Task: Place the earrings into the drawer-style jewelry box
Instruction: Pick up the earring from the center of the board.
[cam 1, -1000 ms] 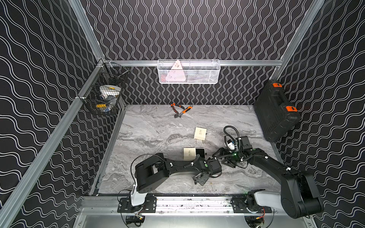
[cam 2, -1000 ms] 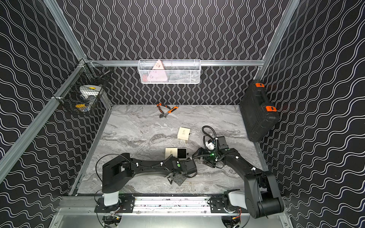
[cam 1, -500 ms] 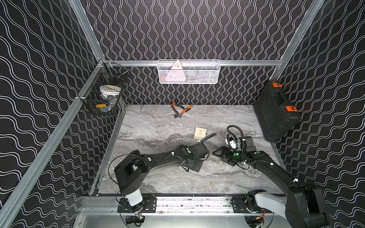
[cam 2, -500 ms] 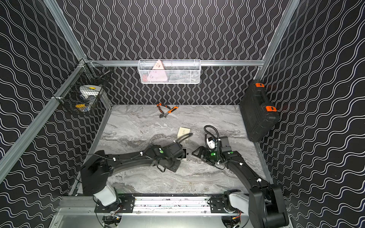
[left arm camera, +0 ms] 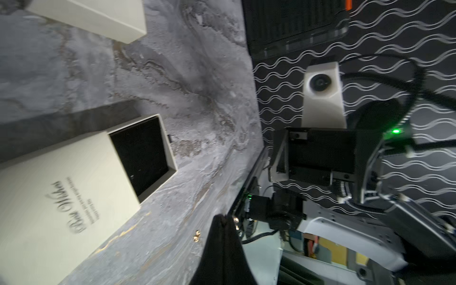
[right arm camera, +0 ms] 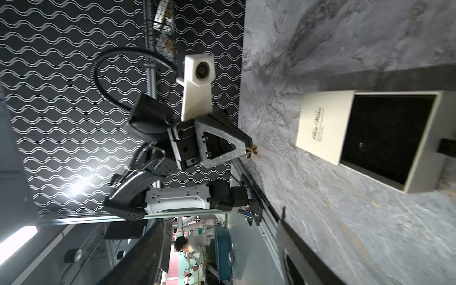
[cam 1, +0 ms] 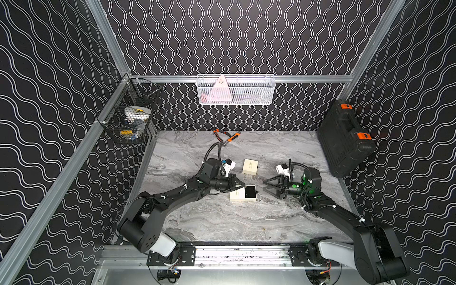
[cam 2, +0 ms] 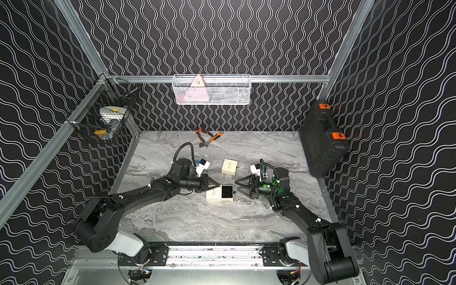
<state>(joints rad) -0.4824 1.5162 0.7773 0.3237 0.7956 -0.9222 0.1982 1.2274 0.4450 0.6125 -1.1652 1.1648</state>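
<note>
The drawer-style jewelry box (cam 1: 236,196) is a cream sleeve lying mid-table, its black-lined drawer (cam 1: 250,192) pulled out toward the right. My left gripper (cam 1: 243,187) is shut just above the sleeve's far end. In the right wrist view a gold earring (right arm camera: 253,153) sticks out of its closed tips. Another earring (left arm camera: 196,235) lies on the table near the front edge and shows as a speck (cam 1: 262,229) in a top view. My right gripper (cam 1: 264,186) stands open just right of the drawer, with nothing between its fingers (right arm camera: 296,246).
A second cream box (cam 1: 250,167) sits closed behind the open one. Orange-handled tools (cam 1: 225,138) lie at the back wall. A black case (cam 1: 343,140) leans at the right wall. Wire baskets hang at the back (cam 1: 235,90) and on the left (cam 1: 130,121).
My left arm has swung from the table's front up to the box, gripper staying shut. The right gripper's jaws have narrowed somewhat and edged toward the drawer.
</note>
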